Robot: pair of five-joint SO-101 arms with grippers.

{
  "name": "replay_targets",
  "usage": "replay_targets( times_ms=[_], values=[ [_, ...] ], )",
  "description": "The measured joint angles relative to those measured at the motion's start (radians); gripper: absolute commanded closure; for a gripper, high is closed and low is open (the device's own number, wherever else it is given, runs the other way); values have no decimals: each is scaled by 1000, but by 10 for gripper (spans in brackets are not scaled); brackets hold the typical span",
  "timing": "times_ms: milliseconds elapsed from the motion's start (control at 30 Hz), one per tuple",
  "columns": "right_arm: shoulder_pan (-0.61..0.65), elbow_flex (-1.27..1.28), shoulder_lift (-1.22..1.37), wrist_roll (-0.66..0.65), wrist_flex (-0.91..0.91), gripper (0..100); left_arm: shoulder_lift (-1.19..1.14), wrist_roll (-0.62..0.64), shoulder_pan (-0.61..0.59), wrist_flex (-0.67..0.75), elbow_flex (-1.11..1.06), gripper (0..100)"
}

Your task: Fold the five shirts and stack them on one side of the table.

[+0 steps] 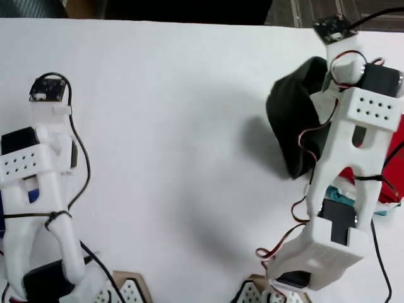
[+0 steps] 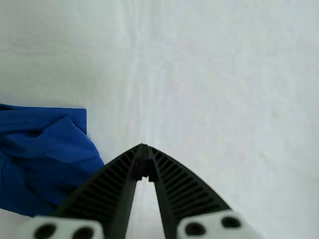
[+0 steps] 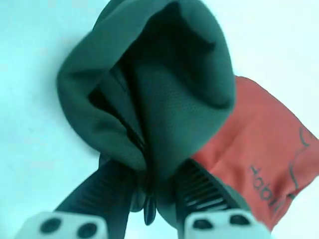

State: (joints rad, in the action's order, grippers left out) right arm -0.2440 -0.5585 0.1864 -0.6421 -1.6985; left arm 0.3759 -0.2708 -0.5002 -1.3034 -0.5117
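My right gripper [image 3: 147,186] is shut on a dark green shirt [image 3: 149,89], which hangs bunched from its fingers. From above, the dark green shirt [image 1: 297,120] hangs above the table's right side, partly behind the right arm [image 1: 347,145]. Under it lies a red shirt [image 3: 259,154], seen at the right edge as a red shirt [image 1: 394,158], with a teal one [image 1: 338,196] beside it. My left gripper [image 2: 144,167] is shut with nothing in it, close over the white table. A blue shirt [image 2: 40,154] lies crumpled beside it.
The white table [image 1: 170,107] is bare across the middle and the far side. The left arm [image 1: 38,164] stands at the left edge, with cables trailing off both arms. Wooden arm bases [image 1: 136,287] sit at the near edge.
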Motion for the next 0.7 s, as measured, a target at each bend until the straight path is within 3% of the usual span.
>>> replay_targets(
  times_ms=[333,700],
  values=[
    [-144,0,6,-2,38,977,0,0,0,0,0,972],
    [-327,-2,193,-26,176,977,0,0,0,43,-104,972]
  ],
)
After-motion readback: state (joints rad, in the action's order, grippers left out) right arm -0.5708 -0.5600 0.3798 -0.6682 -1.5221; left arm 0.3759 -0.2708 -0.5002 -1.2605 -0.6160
